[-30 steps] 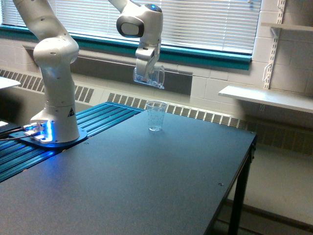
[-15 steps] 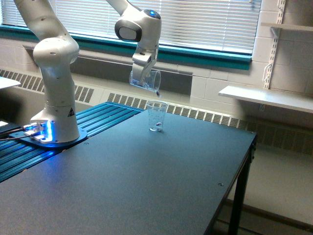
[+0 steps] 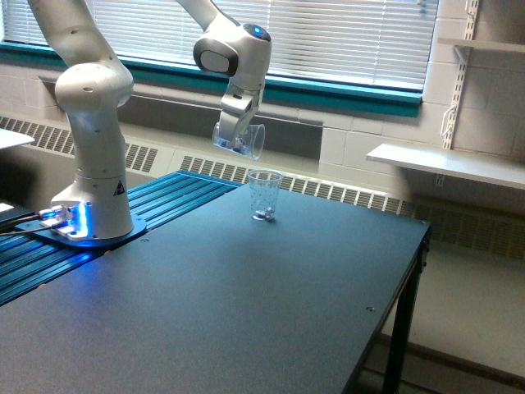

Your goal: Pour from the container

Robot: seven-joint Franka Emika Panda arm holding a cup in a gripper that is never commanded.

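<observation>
My gripper [image 3: 235, 125] hangs above the dark table [image 3: 246, 304], shut on the clear plastic cup [image 3: 241, 139]. That cup is tilted with its mouth toward the exterior view's right, and small brownish-purple bits show near its lower side. A small clear cup with faint markings [image 3: 263, 194] stands upright on the table just below and to the right of the held cup's mouth. A few dark bits lie at its bottom.
The white arm base [image 3: 90, 213] with a blue light stands on a ribbed blue strip at the exterior view's left. The table's right edge drops off near a leg [image 3: 402, 328]. A wall shelf [image 3: 443, 164] sits beyond it.
The held cup has turned from a flatter tilt toward a steeper one and shifted slightly to the left. Bits fell into the standing cup.
</observation>
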